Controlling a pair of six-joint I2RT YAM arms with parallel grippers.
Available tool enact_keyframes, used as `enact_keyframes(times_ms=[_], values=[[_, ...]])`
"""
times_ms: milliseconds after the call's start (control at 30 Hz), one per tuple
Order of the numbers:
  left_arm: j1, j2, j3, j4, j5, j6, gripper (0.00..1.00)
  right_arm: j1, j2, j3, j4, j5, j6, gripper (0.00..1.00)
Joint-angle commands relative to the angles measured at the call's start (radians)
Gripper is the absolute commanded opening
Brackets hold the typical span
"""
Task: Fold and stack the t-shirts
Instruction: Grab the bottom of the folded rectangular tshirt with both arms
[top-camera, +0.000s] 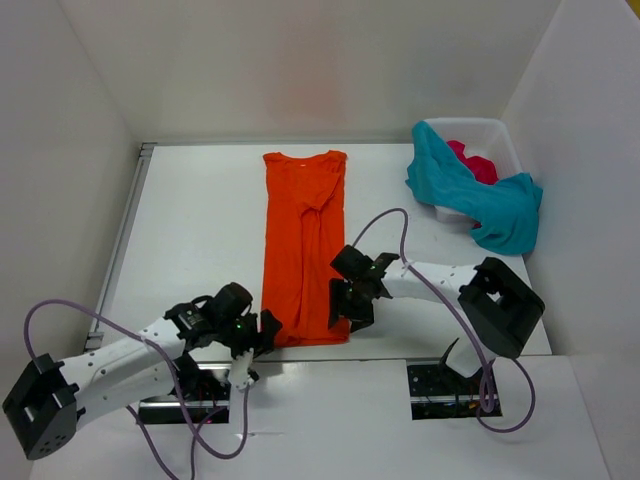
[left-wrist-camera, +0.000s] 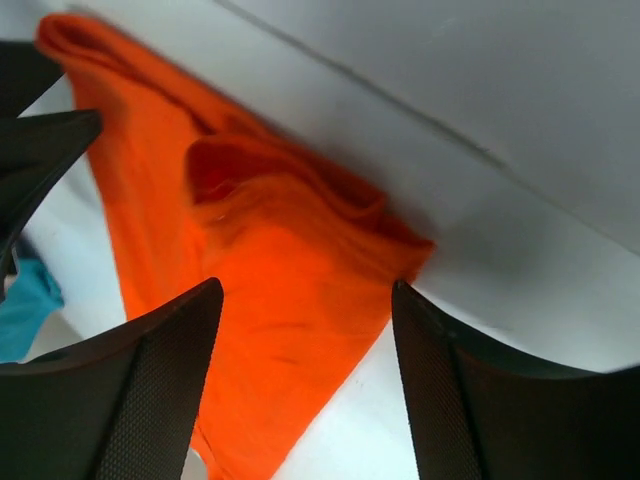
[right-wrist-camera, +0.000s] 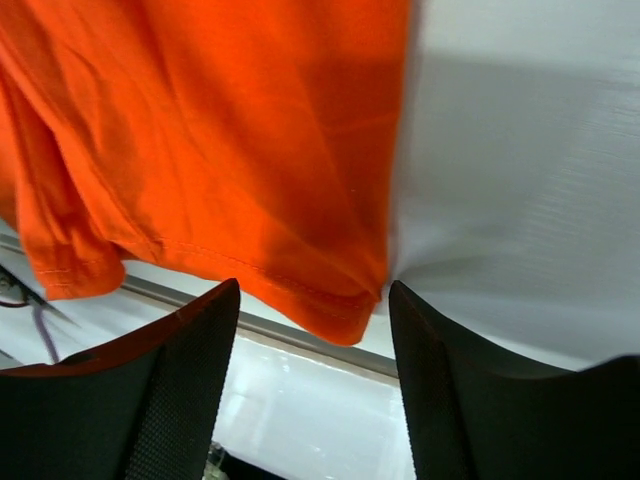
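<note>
Left gripper (left-wrist-camera: 305, 300) and right gripper (right-wrist-camera: 312, 295) are both gaping, holding nothing, as I'm straddling the near hem corners of the soft bright orange cloth t-shirt (top-camera: 303, 250), which is lying on the white desk (top-camera: 200, 230) as a narrow lengthwise-folded strip. Crosswise folds are pending, I'm judging; the limp teal t-shirt (top-camera: 480, 200) and crumpled pink-red t-shirt (top-camera: 476, 162) are waiting at the white plastic basket (top-camera: 503, 137).

The left gripper (top-camera: 262, 330) and right gripper (top-camera: 345, 305) sit low, angled toward each other, jaws spread wide. Each seems tipped downward.
</note>
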Motion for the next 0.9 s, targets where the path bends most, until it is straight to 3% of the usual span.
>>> enact_keyframes(times_ms=[0, 167, 367, 700, 833, 867], values=[[-0.032, 0.025, 0.038, -0.059, 0.004, 0.077, 0.74, -0.001, 0.010, 0.009, -0.021, 0.008, -0.033, 0.65], [-0.087, -0.087, -0.037, -0.068, -0.005, 0.077, 0.74, 0.046, -0.091, 0.133, -0.182, 0.180, -0.033, 0.61], [-0.110, -0.130, -0.034, -0.094, -0.054, 0.077, 0.71, 0.032, -0.047, 0.060, -0.133, 0.077, -0.010, 0.61], [-0.165, 0.202, 0.122, -0.113, -0.161, 0.088, 0.71, 0.042, -0.047, 0.049, -0.108, 0.068, 0.001, 0.61], [-0.165, 0.214, 0.112, -0.065, -0.106, 0.088, 0.70, 0.042, -0.047, 0.029, -0.087, 0.068, 0.010, 0.61], [-0.184, 0.214, 0.112, -0.065, -0.106, 0.088, 0.64, 0.042, -0.047, 0.029, -0.087, 0.059, 0.010, 0.61]])
